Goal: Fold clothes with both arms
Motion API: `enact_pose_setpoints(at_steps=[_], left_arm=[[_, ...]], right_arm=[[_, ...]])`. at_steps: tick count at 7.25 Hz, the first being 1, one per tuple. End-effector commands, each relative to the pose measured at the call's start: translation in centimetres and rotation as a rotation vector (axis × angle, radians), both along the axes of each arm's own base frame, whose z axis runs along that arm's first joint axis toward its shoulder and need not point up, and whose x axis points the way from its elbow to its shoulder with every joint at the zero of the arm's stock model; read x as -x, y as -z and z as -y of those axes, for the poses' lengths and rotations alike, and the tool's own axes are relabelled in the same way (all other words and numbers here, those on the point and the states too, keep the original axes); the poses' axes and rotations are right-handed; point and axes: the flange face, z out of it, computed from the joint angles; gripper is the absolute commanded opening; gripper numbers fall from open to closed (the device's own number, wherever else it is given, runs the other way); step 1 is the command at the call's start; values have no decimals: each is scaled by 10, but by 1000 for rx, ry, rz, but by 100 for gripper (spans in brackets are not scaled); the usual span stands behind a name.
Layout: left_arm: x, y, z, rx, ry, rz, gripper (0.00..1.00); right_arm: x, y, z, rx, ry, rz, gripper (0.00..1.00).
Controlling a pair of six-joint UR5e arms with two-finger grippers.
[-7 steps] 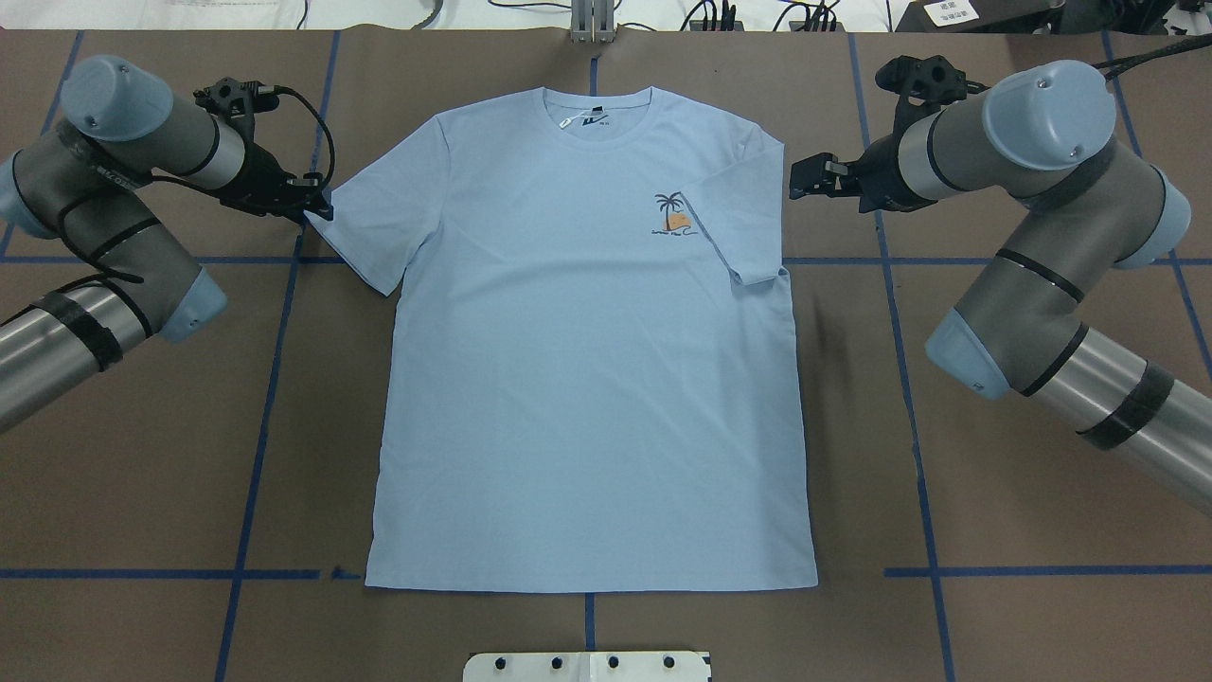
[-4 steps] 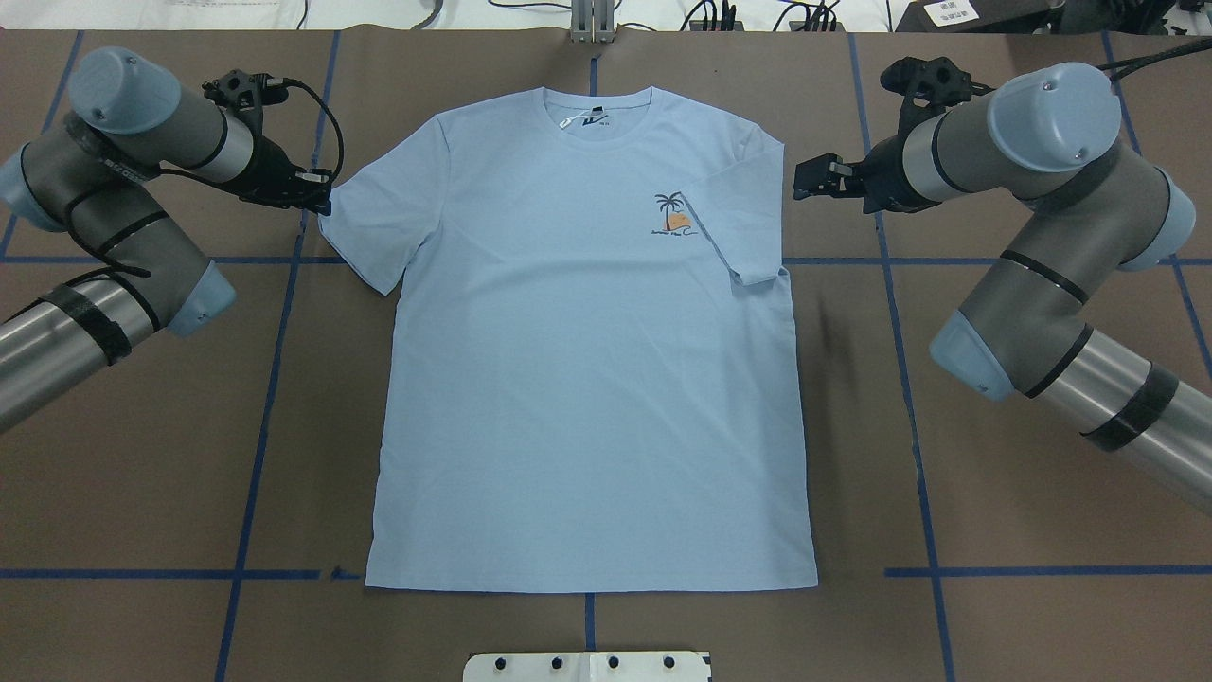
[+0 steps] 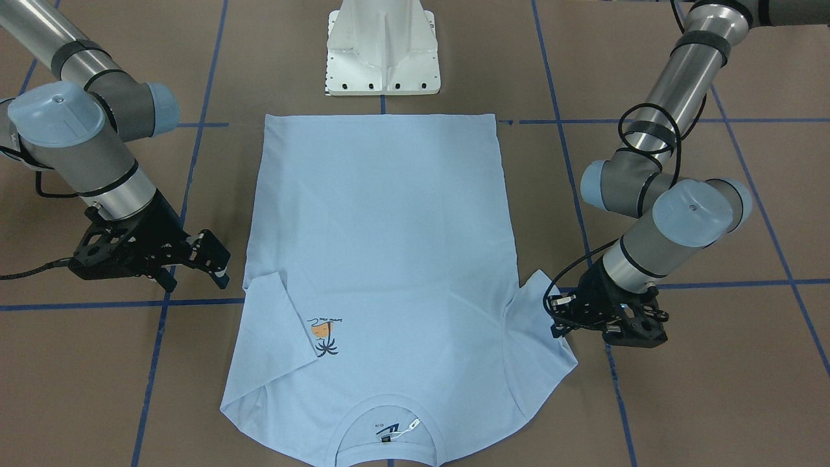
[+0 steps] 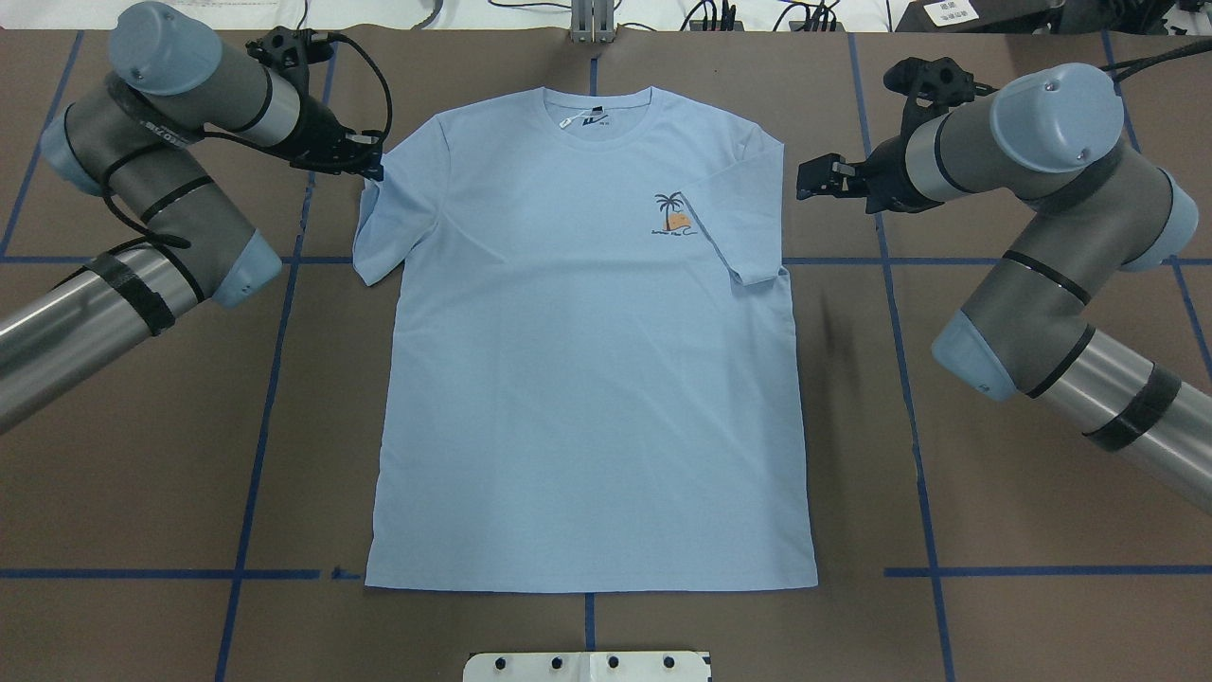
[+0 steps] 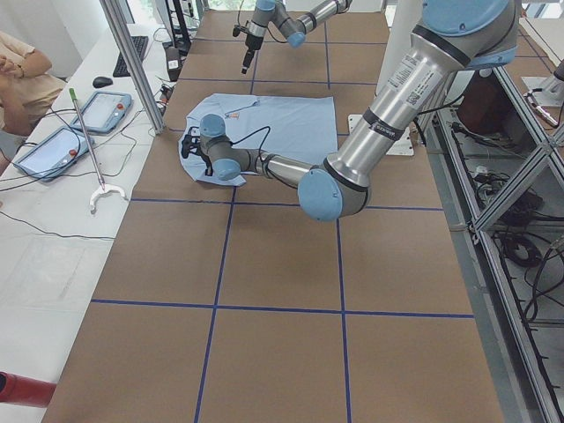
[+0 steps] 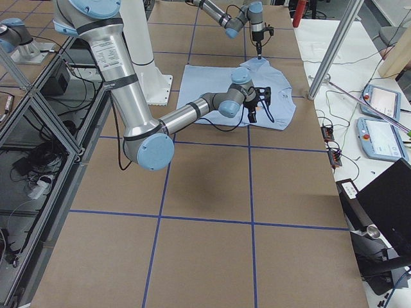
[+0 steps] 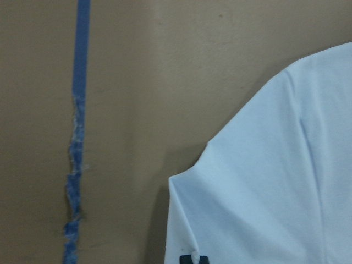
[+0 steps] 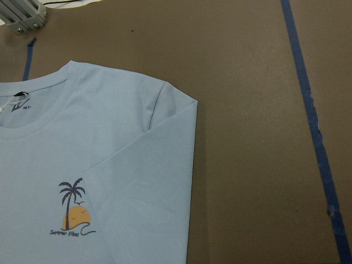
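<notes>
Jaws of left gripper (image 4: 374,169) pinching T-shirt (image 4: 587,379) sleeve; right gripper (image 4: 807,180) apart, spread

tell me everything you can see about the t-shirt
The T-shirt is light blue, short-sleeved, soft knit by its look, lying flat, front up on the brown table, collar away from the robot. A dark label with a white tag sits inside the neck; a palm-and-orange-sun print is on the chest. The sleeve on the robot's right is folded in, its edge at the print. The other sleeve is rumpled, its edge pinched by the left gripper.
</notes>
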Motion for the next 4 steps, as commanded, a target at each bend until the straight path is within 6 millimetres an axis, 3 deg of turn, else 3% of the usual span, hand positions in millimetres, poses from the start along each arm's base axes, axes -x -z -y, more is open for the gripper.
enact_pose_setpoints(at_steps=[1,2,4], left_arm=[[-49,40,-18,19,-5,-39,0],[-76,54,-32,36,-6,-53,0],[-94,46,-32,27,37,-18,0]], right_arm=[[0,-1,0,1,-1,-1,100],[0,-2,0,2,-1,-2,100],[1,-9,-1,13,-1,-10,100]])
